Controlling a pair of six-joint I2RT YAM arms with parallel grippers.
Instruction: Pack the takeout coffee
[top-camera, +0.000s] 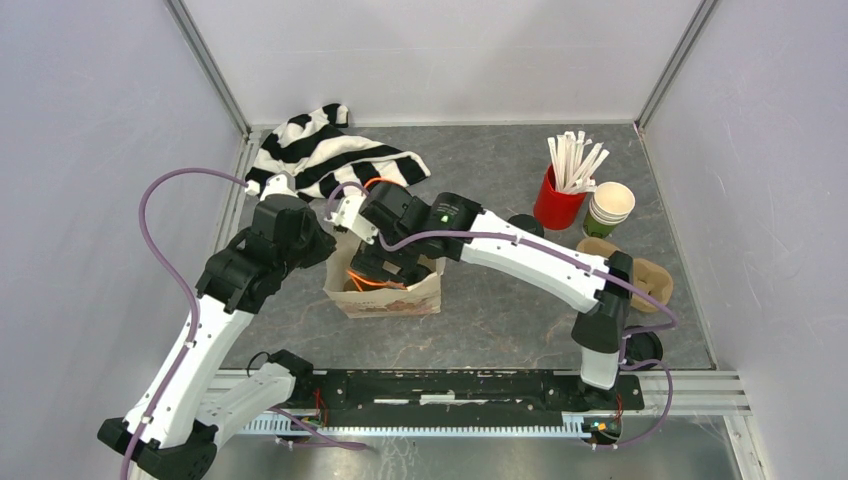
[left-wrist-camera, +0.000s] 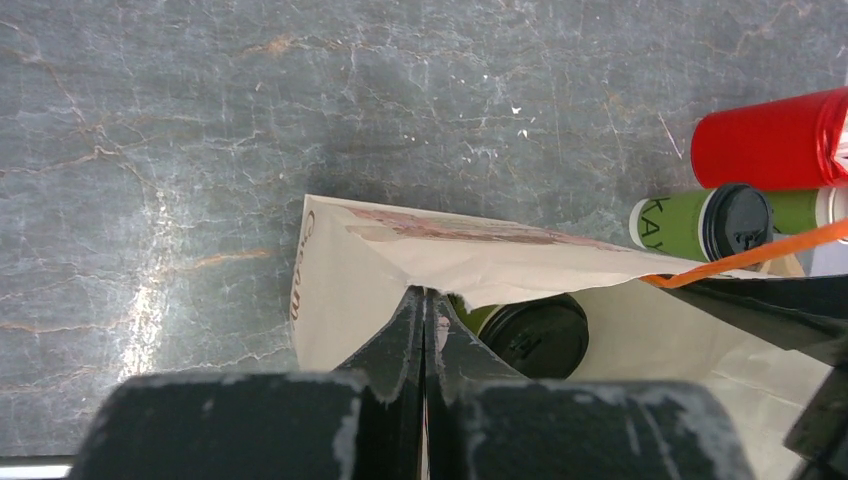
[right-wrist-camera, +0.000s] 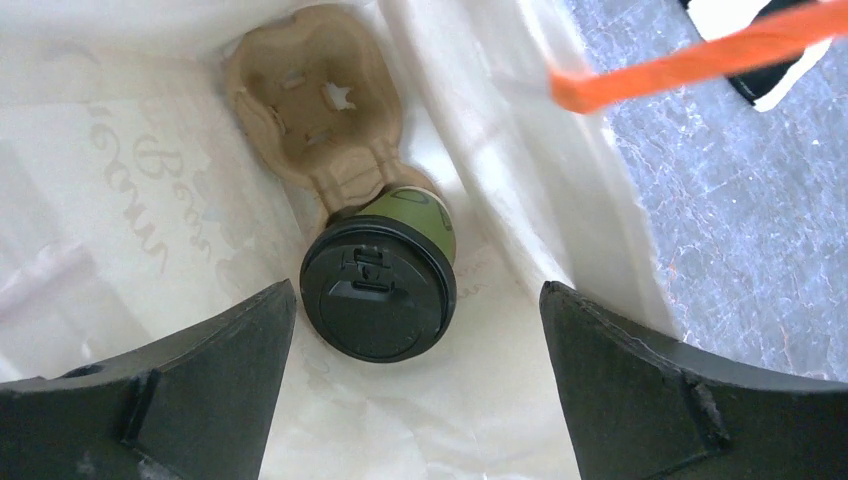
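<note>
Coffee cup (right-wrist-camera: 378, 300) sits in the bag (right-wrist-camera: 120, 180); our right gripper (right-wrist-camera: 417, 287) gapes empty above, left gripper (left-wrist-camera: 425, 300) pinches the rim.

My right arm (top-camera: 520, 255) dips into the paper bag (top-camera: 395, 300); my left arm (top-camera: 215, 300) meets its left edge. A striped cloth (top-camera: 325, 155) lies behind the bag, a red cup (top-camera: 556, 205) to its right.
</note>
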